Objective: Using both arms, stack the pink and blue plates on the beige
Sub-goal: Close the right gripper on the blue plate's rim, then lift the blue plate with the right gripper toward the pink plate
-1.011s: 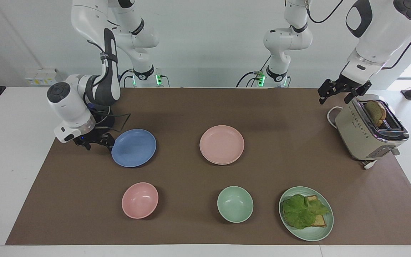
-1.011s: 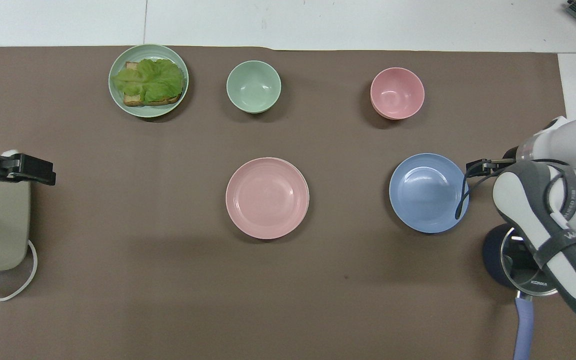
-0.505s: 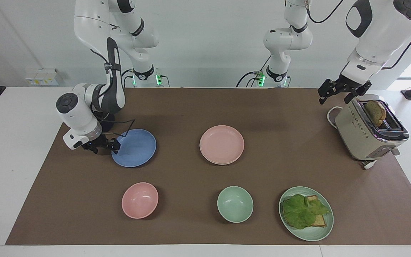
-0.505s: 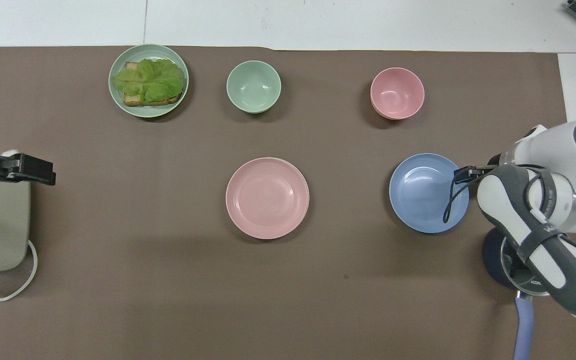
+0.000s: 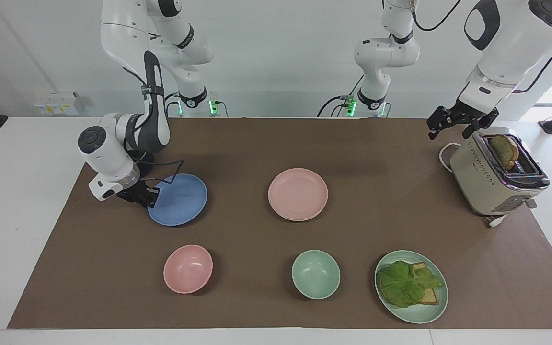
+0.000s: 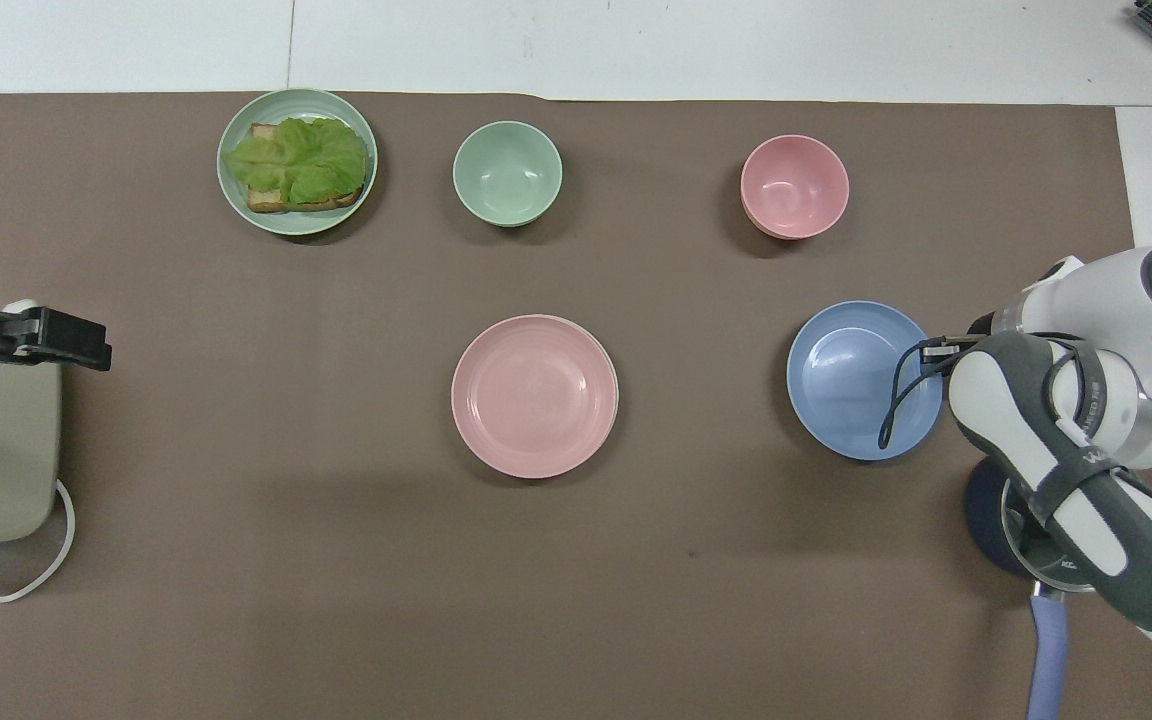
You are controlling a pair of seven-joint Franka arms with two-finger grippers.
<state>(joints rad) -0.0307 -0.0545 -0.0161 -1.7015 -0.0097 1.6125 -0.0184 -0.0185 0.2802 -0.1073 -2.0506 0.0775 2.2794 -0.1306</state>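
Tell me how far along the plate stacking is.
Not done yet: the pink plate lies alone on the table. In hand: the right hand grips the blue plate by its rim, toward the right arm's end of the table. Left: carrying it onto the pink plate. The left hand waits open over the toaster.

We count three plates: blue (image 5: 178, 199), pink (image 5: 298, 194), green (image 5: 411, 286); two bowls: pink (image 5: 188, 269), green (image 5: 316, 274); one toaster (image 5: 496, 178); two arms.
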